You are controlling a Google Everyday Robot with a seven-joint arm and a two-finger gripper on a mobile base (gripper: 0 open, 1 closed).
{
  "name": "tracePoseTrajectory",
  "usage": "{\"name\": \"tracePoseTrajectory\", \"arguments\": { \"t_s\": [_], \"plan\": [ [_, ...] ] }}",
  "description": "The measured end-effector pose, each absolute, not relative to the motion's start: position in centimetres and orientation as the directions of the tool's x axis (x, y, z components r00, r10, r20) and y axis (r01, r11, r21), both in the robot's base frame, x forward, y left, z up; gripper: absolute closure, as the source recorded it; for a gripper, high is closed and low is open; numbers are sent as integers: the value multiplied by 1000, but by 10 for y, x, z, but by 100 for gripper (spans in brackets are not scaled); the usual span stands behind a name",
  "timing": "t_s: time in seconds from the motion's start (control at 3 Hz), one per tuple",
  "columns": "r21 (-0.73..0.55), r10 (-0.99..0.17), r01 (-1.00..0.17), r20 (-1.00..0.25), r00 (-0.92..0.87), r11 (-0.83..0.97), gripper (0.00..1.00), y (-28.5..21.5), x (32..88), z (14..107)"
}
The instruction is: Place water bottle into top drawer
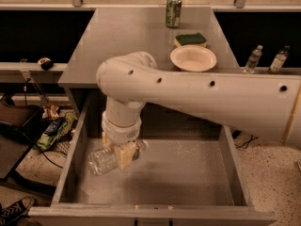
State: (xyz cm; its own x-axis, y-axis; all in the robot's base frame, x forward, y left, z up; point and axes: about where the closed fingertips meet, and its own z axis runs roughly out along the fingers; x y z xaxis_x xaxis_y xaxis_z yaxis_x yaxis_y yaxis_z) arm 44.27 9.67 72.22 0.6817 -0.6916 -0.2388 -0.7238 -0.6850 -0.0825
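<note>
claw (pixel 118 150) in top drawer (pixel 188 175), hiding water bottle (pixel 99 160) middle, arm (pixel 211 98) cropped right

No legible text on soda can (pixel 173 11), water bottle (pixel 101 160) label; hand (pixel 123 154) inside top drawer (pixel 229 166), gripping bottle.
</note>
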Motion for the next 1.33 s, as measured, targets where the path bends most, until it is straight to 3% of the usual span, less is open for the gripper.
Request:
{"name": "tracePoseTrajectory", "arguments": {
  "t_s": [0.33,0.67,1.0,1.33],
  "plan": [
    [38,-790,-790,-60,610,-613,100,58,459,693],
    [82,-821,-825,86,564,-559,100,38,487,677],
    [50,-831,-846,167,531,-531,100,52,510,660],
    [43,-834,-851,177,522,-523,81,52,513,660]
  ]
}}
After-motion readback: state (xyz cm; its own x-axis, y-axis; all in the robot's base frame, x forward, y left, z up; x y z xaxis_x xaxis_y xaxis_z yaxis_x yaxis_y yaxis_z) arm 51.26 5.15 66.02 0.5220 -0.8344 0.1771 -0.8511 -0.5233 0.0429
